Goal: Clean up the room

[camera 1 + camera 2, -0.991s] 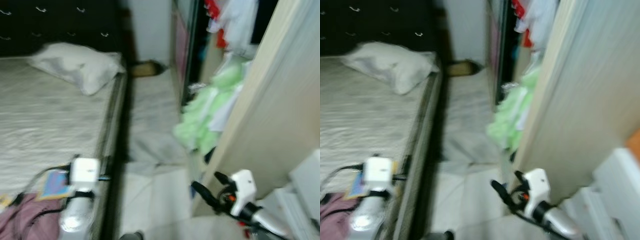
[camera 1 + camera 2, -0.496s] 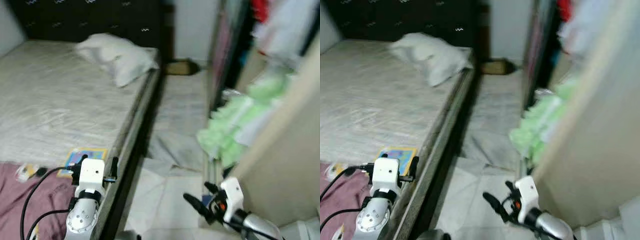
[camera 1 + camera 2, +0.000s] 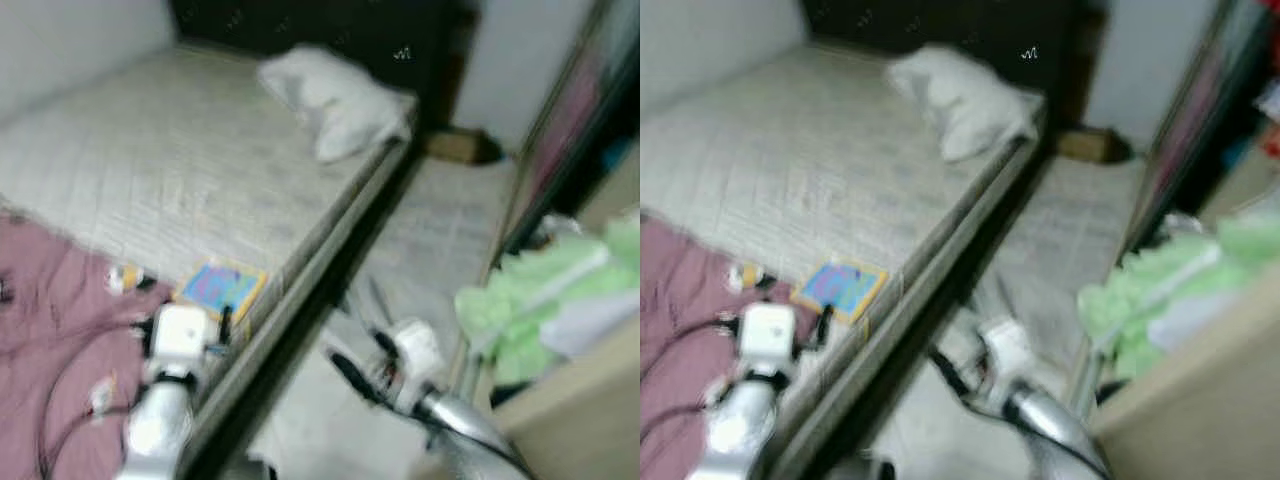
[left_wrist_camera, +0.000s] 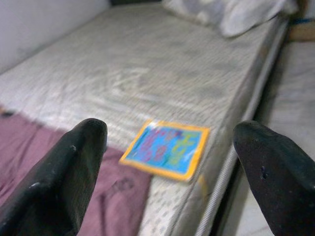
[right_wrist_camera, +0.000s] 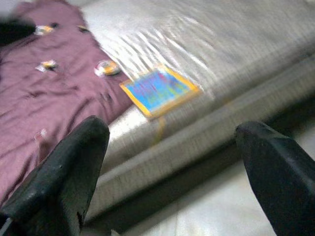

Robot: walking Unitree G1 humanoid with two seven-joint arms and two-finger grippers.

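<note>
A blue book with a yellow border [image 3: 222,288] [image 4: 166,149] [image 5: 157,91] lies flat near the bed's edge, beside a mauve blanket [image 3: 50,330] [image 5: 54,98] printed with small figures. My left gripper [image 4: 170,172] hovers over the bed just short of the book, open and empty. My right gripper [image 5: 167,167] is held above the floor beside the bed frame, open and empty, its fingers [image 3: 345,365] pointing toward the bed. A white pillow [image 3: 335,95] rests at the head of the mattress [image 3: 170,170].
A pile of green and white clothes [image 3: 545,315] spills from the wardrobe on the right. A grey mat [image 3: 440,240] covers the narrow aisle between bed and wardrobe. A brown box [image 3: 455,145] sits at the aisle's far end. A beige door panel [image 3: 1200,400] stands near right.
The view has swung left and is blurred, so the bed now takes up more of the picture. Both arms stay in front, and the right gripper now points toward the bed edge.
</note>
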